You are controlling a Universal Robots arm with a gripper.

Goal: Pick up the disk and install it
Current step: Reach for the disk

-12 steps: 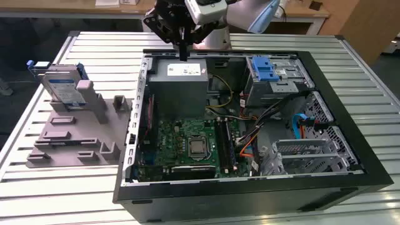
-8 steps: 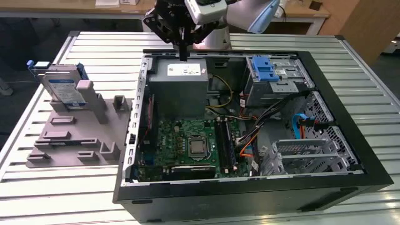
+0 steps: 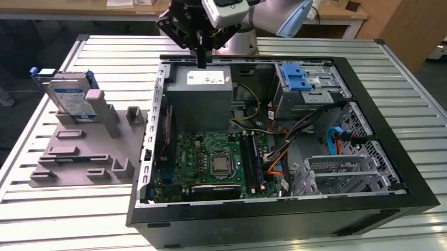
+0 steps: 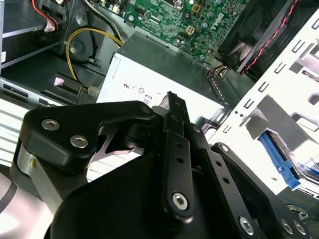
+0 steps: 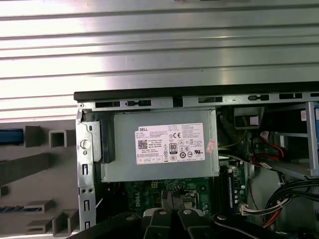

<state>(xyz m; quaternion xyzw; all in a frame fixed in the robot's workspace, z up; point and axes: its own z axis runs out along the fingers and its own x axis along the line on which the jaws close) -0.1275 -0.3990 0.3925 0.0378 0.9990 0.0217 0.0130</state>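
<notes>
Disk: we see it standing on edge at the exterior view's left, with its white-and-blue label facing the camera and a blue rail along its far side. Nothing grips it.
Holder: a grey moulded block with slots and posts. It carries the disk at its far end and lies on the desk just left of the case.
Desk: slatted metal, bearing both the holder and the case.
Hand: closed, with the fingers pressed together and nothing between them. It hangs fingertips down above the far end of the case, well apart from the disk.
Case: a black computer shell lying on its side with the panel off and the inside open to us.
Power supply: a grey box with a white sticker in the far left corner of the case, directly beneath the hand. We see it below the fingertips in both wrist views.
Board: green, near the power supply's near side.
Latch: blue plastic, on the metal bay at the far right of the case.
Work so far: the disk is not yet picked up.
</notes>
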